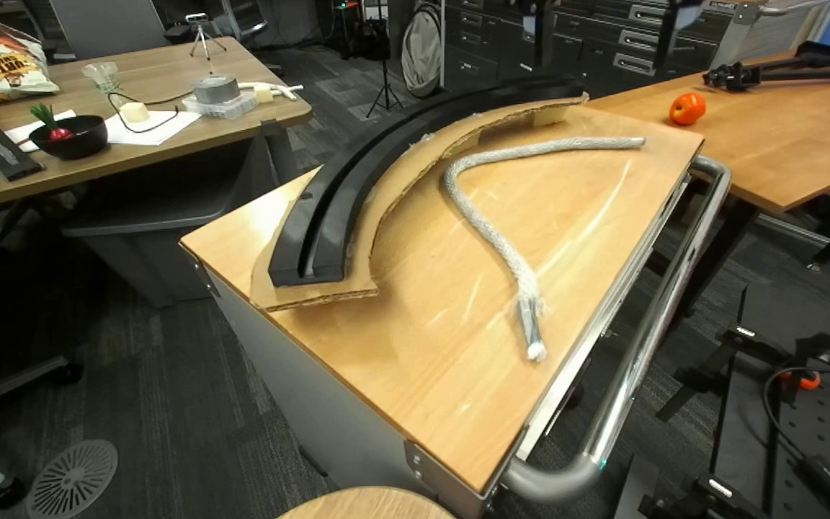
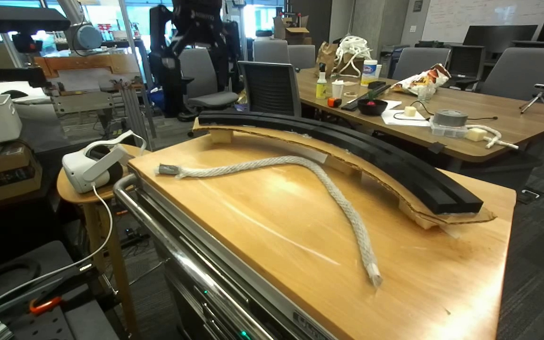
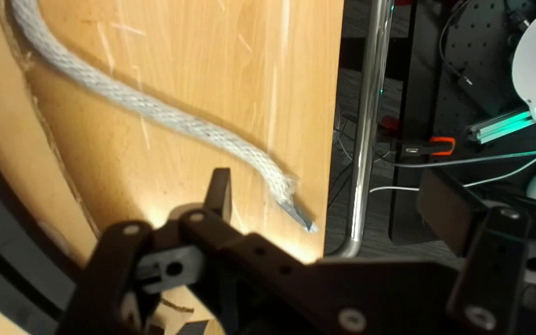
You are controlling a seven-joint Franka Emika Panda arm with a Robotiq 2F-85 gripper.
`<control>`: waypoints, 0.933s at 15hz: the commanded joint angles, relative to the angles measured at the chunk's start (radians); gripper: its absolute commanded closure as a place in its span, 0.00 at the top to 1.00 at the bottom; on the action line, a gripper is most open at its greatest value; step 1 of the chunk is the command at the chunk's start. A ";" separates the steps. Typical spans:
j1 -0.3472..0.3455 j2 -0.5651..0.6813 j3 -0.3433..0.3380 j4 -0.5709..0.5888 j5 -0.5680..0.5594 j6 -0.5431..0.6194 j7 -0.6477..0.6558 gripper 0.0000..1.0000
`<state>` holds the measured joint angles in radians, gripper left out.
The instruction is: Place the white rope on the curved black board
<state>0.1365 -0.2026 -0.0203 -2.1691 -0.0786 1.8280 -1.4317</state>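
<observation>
Tabletop (image 1: 400, 360) bears white rope (image 1: 485, 226) — near black board (image 2: 347, 138)

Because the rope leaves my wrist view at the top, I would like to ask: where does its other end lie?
Observer: The white rope has its other end on the wooden tabletop.
Operator: Thank you. Does the curved black board rest directly on this tabletop?
Observer: No; the cardboard under it is raised on pale blocks.
Operator: And do I touch something?
Observer: No; in an exterior view, the fingers hang in the air, apart from the rope.
</observation>
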 commanded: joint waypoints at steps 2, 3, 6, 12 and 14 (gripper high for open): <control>-0.023 0.020 0.015 -0.013 -0.003 0.019 0.022 1.00; -0.023 0.020 0.016 -0.013 -0.004 0.020 0.028 1.00; -0.013 0.010 0.014 -0.100 0.032 0.116 -0.029 1.00; -0.009 -0.083 -0.004 -0.319 0.299 0.302 -0.211 1.00; -0.009 -0.104 -0.013 -0.359 0.376 0.369 -0.206 1.00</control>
<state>0.1303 -0.2170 -0.0194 -2.4359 0.1939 2.0997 -1.6191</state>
